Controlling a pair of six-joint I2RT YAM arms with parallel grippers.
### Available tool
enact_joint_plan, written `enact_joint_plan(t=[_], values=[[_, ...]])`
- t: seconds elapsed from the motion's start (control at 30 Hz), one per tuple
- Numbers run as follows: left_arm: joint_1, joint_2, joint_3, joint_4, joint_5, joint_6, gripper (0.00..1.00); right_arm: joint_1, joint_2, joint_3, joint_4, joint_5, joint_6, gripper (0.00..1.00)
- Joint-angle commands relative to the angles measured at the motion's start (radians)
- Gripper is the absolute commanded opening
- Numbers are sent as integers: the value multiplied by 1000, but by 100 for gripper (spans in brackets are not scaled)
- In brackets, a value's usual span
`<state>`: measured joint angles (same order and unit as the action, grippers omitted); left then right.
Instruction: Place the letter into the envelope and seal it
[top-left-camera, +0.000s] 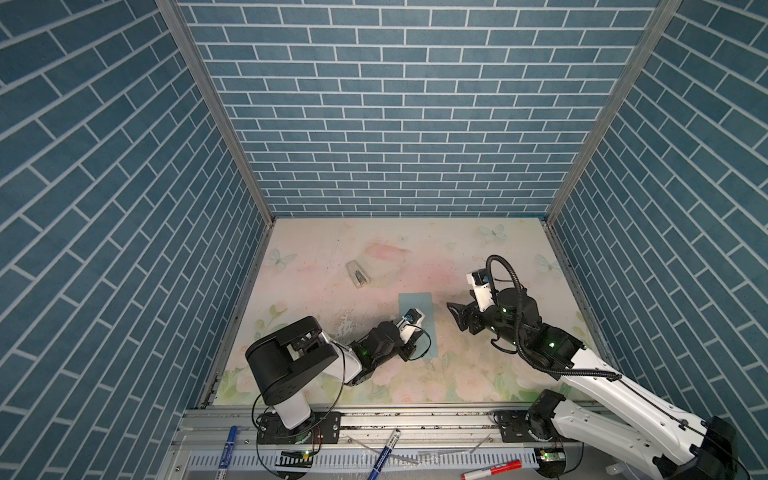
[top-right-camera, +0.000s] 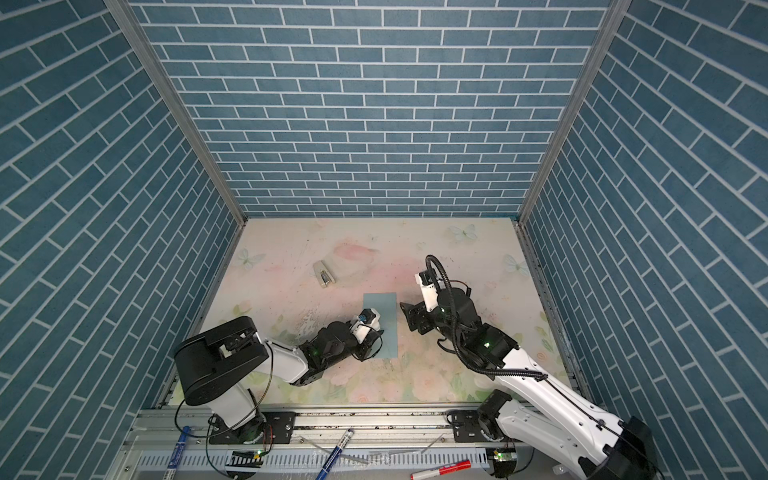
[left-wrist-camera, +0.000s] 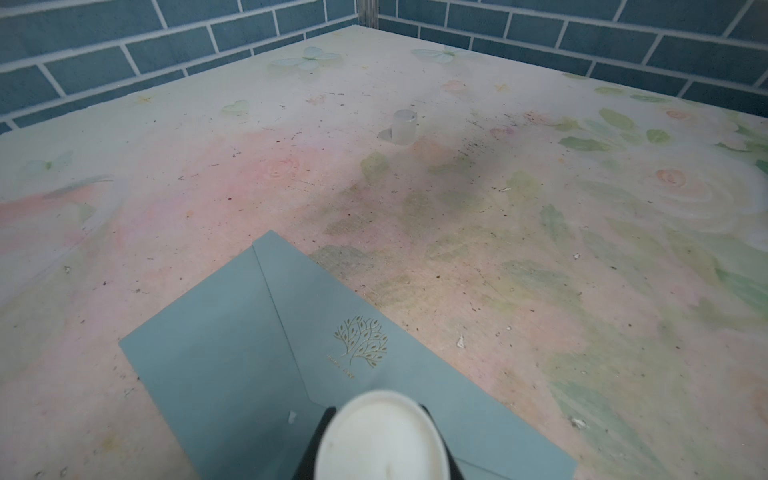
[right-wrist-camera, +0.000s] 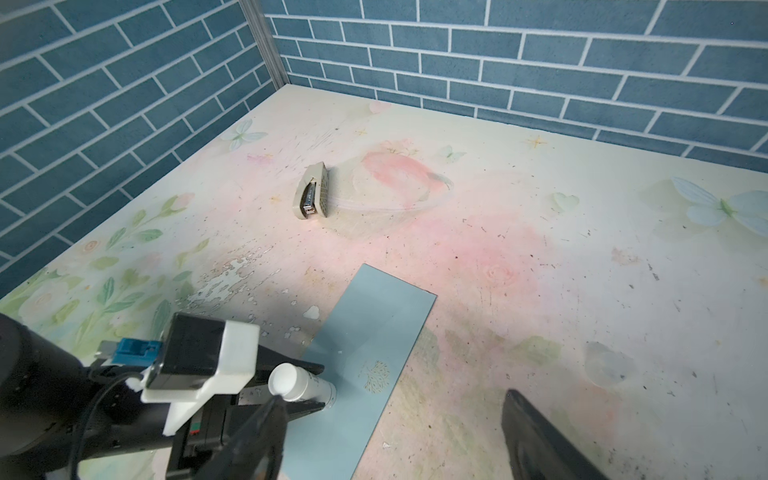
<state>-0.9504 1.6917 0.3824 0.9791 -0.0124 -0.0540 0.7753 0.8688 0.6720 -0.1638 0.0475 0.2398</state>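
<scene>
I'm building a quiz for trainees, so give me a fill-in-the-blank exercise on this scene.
The left gripper holds a white glue stick over the teal ___. The right gripper is ___ and empty. Farther back on the table lies a beige ___.
Missing: envelope; open; stapler.

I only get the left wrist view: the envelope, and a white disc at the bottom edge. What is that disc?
Observer: The back end of a glue stick. The left gripper is shut on it, and its front end meets the envelope.
Operator: And on the right?
Observer: The right gripper hangs just right of the envelope in both top views, open and holding nothing.
Operator: Anything else lying about that I miss?
Observer: A stapler, farther back and left of the envelope, well apart from it.
</scene>
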Motion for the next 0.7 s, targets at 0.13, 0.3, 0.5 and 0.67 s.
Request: enact_joint_plan(t=[0.13,0.3,0.5,0.67], values=[[-6,-11,-27,36,0,-3,4,-4,16,-29,24,-152,7,84],[1,-143,13,-153,126,14,0,-5,15,-18,20,-265,-22,85],[28,-343,162,-598,415,86,0,-5,-16,7,-24,-419,-81,90],[53,-456,201,-734,540,111,0,-5,-39,31,-57,-478,-97,90]])
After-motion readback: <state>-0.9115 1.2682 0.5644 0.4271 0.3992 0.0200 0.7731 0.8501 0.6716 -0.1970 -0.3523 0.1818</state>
